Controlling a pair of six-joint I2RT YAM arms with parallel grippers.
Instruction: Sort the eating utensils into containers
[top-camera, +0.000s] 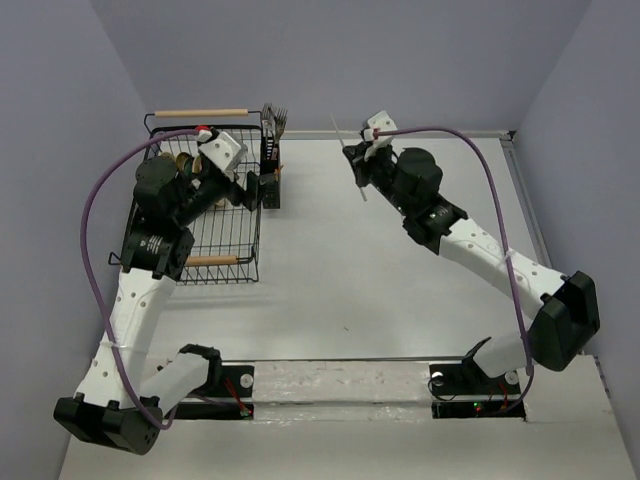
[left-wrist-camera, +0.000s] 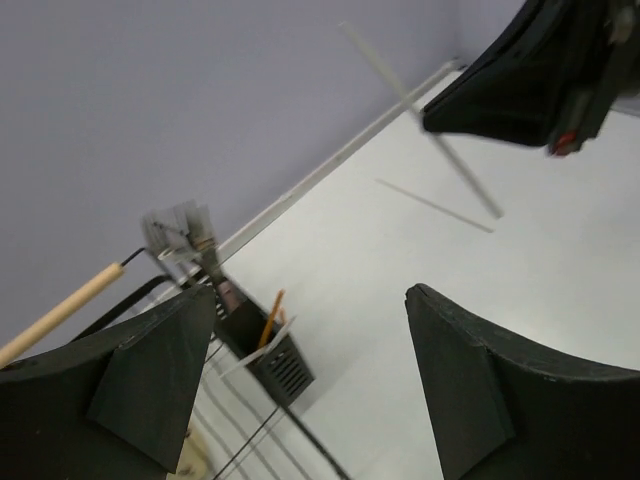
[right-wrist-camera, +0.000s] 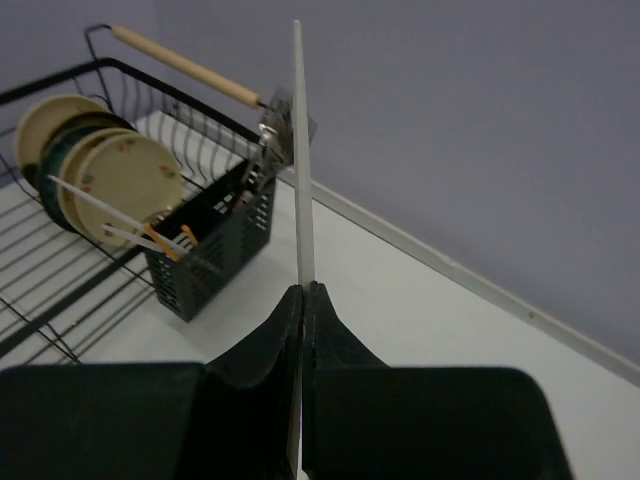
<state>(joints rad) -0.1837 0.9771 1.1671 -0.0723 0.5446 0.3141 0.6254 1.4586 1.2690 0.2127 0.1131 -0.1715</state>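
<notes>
The big black wire dish rack with wooden handles (top-camera: 205, 225) is standing on the far left part of the white table (top-camera: 400, 300), and round tan and green plates (right-wrist-camera: 120, 170) are standing on edge inside it. The small black slotted plastic caddy is hanging just beside the rack's right side, touching its wire. Slim silver metal forks (right-wrist-camera: 272, 135) are standing upright in the end of the caddy farther from the arms, with their heads up near the rack's far wooden handle (right-wrist-camera: 185, 65). An orange-brown wooden chopstick (left-wrist-camera: 271, 318) is leaning in the caddy's nearer end.

The left gripper (left-wrist-camera: 308, 295) is hovering over the rack's right edge, close to the caddy. Its jaws are spread wide and they are gripping nothing.

The right gripper (right-wrist-camera: 301, 290) is hanging above the table, well apart from the rack on its right side. Its jaws are pressed together and they are pinching a thin pale white chopstick (right-wrist-camera: 300, 150) near its lower part. The chopstick is lifted off the table and, in the right wrist view, is pointing straight out past the fingertips. Another thin pale chopstick is lying on the table.
</notes>
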